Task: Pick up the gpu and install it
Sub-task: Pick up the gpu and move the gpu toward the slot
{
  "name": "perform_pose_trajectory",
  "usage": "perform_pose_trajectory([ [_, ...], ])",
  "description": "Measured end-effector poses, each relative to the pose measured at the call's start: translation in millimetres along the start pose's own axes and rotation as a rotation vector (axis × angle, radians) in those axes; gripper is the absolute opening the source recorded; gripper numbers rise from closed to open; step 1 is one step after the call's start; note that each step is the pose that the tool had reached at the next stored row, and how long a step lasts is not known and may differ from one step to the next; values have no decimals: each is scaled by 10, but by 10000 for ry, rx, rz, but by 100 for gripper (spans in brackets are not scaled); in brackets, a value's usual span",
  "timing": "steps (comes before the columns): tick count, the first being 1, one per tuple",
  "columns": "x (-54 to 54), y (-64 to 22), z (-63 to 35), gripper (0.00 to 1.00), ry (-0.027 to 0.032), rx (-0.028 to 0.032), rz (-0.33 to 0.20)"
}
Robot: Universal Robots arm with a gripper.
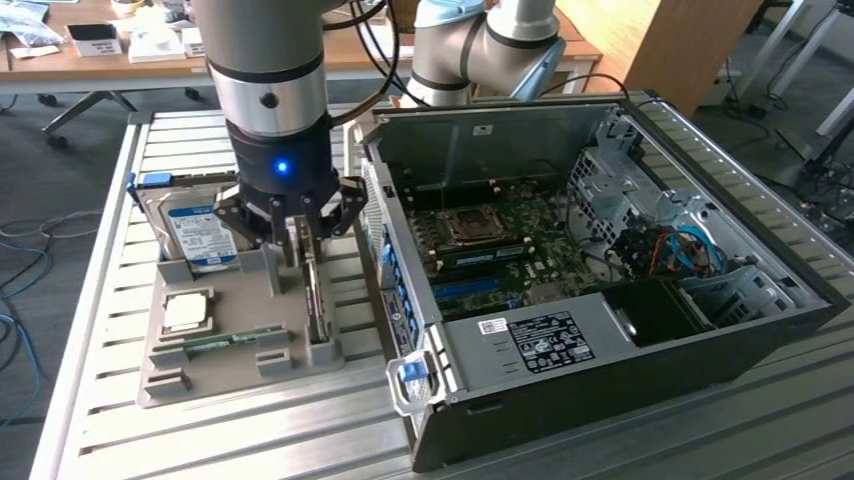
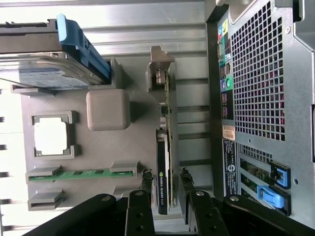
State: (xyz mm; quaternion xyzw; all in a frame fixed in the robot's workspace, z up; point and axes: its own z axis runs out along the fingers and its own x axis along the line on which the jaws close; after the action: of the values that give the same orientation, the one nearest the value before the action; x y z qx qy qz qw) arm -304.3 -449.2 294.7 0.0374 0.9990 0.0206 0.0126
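The gpu (image 2: 165,147) stands on edge in the grey holder (image 1: 214,375) on the desk (image 1: 601,450), to the exterior view's left of the open computer case (image 1: 667,372), with its long axis running near to far. The end effector (image 2: 165,179) hangs directly above, its fingers apart and straddling the card, a gap showing on each side.

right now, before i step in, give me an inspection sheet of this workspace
surface: slatted metal table; grey parts tray on it beside the open computer case
job's things: gpu standing on edge in its tray slot, not yet in the case
clutter: hard drive, processor chip and memory stick, all seated in the tray
grippers: gripper open, fingers either side of the gpu, gaps showing
cables: blue and red leads inside the case; loose floor cables at the exterior view's left
surroundings: wooden desk behind the table
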Motion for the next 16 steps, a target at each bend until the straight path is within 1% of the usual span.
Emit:
perform_pose_trajectory([
  [5, 1, -2, 60, 36, 0, 0, 0],
  [8, 2, -3, 76, 36, 1, 1, 0],
  [16, 4, -7, 160, 36, 0, 0, 0],
])
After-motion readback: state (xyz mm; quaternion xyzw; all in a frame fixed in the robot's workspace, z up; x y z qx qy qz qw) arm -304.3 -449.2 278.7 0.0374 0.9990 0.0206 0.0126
